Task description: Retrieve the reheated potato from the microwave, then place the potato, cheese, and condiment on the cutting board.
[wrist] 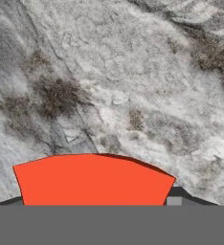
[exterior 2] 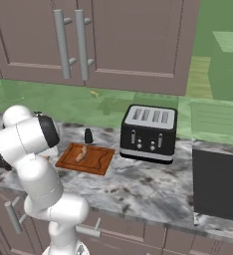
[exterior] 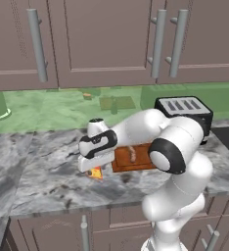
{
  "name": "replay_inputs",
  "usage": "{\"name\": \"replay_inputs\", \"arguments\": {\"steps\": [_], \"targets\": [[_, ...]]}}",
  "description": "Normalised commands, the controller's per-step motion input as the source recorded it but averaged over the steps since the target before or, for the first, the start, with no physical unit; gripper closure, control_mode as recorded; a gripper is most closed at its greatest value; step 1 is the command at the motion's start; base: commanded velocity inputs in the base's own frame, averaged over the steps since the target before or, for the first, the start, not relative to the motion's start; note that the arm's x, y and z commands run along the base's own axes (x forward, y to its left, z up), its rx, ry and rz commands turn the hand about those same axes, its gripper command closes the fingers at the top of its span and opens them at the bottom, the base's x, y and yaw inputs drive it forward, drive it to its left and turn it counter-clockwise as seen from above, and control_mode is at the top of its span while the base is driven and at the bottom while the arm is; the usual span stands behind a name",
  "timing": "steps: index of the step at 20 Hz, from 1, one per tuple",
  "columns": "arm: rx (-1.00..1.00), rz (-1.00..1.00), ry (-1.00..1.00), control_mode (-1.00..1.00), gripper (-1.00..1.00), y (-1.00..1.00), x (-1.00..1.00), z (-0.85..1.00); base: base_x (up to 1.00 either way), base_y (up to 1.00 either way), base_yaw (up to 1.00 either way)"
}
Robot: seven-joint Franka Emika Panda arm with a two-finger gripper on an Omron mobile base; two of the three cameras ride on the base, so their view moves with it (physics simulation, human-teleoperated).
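Cheese (wrist: 92,180) between fingers, on countertop (wrist: 133,86)

Stone, wood and brushed metal on a rendered kitchen table

The table (exterior: 48,171) looks like polished grey-white marble with dark veins and brown flecks. The cutting board (exterior 2: 96,162) is reddish-brown wood with a matt face; the potato (exterior 2: 80,155) on it has a dull skin. The cheese (wrist: 92,179) is flat, yellow and orange-red, smooth and without shine. The toaster (exterior 2: 149,133) has a glossy black body and a pale metallic top. The cabinet doors (exterior: 106,39) are matt brown with satin grey metal handles (exterior: 36,44).
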Motion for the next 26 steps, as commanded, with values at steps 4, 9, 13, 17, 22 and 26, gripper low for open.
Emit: {"name": "replay_inputs", "arguments": {"steps": [4, 9, 13, 17, 22, 26], "targets": [[0.02, -0.02, 0.0, -1.0, 1.0, 0.03, -0.23, -0.02, 0.0, 0.0, 0.0], [0.06, -0.11, -0.17, -1.0, 1.0, -0.06, -0.67, 0.47, 0.0, 0.0, 0.0], [0.02, -0.18, -0.29, -1.0, 1.0, -0.27, -0.58, 0.89, 0.0, 0.0, 0.0], [0.0, -0.22, -0.1, -1.0, 1.0, -0.41, 0.04, 0.23, 0.0, 0.0, 0.0], [0.0, -0.19, 0.0, -1.0, 1.0, -0.54, 0.38, 0.0, 0.0, 0.0, 0.0], [0.0, -0.14, 0.0, -1.0, 1.0, -0.45, 0.46, 0.02, 0.0, 0.0, 0.0]]}}
